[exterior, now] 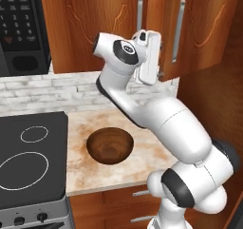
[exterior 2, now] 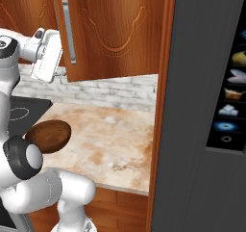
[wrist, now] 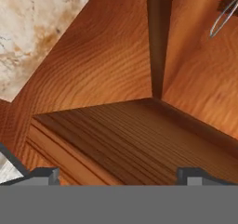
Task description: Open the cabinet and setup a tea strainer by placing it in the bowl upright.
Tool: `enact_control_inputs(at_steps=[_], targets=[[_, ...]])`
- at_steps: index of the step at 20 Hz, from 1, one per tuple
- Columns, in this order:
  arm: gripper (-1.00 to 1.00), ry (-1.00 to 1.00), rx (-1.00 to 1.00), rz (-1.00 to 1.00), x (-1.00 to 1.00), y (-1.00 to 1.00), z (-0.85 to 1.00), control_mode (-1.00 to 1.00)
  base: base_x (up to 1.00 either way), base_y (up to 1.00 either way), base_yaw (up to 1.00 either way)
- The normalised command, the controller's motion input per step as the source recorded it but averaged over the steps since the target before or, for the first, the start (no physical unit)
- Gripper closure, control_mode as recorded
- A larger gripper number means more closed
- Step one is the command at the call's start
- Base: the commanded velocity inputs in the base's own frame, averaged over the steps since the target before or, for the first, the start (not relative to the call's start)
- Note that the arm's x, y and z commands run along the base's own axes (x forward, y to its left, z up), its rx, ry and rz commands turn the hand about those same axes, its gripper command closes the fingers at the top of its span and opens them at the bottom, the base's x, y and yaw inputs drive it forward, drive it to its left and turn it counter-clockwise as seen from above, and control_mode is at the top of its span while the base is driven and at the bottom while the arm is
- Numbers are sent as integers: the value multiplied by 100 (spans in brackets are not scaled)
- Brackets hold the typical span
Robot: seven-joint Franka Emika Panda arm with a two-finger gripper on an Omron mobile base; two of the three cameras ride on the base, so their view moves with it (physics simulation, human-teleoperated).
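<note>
The hand (wrist: 119, 174), fingers spread wide and holding nothing, sits at the cabinet (exterior: 95, 23); the strainer's wire handle (wrist: 223, 18) shows inside. The bowl (exterior: 110, 145) rests on the table (exterior: 137, 164), near left.

The tea strainer (wrist: 223, 16) is cut off at the hand view's corner: just a thin wire loop shows

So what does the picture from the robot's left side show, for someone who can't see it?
A white robot arm reaches up to a reddish-brown wooden cabinet, its hand close to the right door's lower edge. Below it a dark wooden bowl sits empty on a marble counter, with a black stove to the left and a black microwave above that.
</note>
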Motion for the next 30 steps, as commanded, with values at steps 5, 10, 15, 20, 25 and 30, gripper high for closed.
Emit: enact_control_inputs(at_steps=[5,10,15,20,25,30], targets=[[-100,-13,0,-3,-76,-75,17,-100,0,0,0],[-100,-15,1,-2,-83,-85,25,-100,0,0,0],[-100,-13,3,-2,-82,-93,28,-100,0,0,0],[-100,-13,2,-3,-77,-86,28,-100,0,0,0],[-100,-11,0,-4,-62,-74,20,-100,0,0,0],[-100,-3,0,-3,-39,-59,2,-100,0,0,0]])
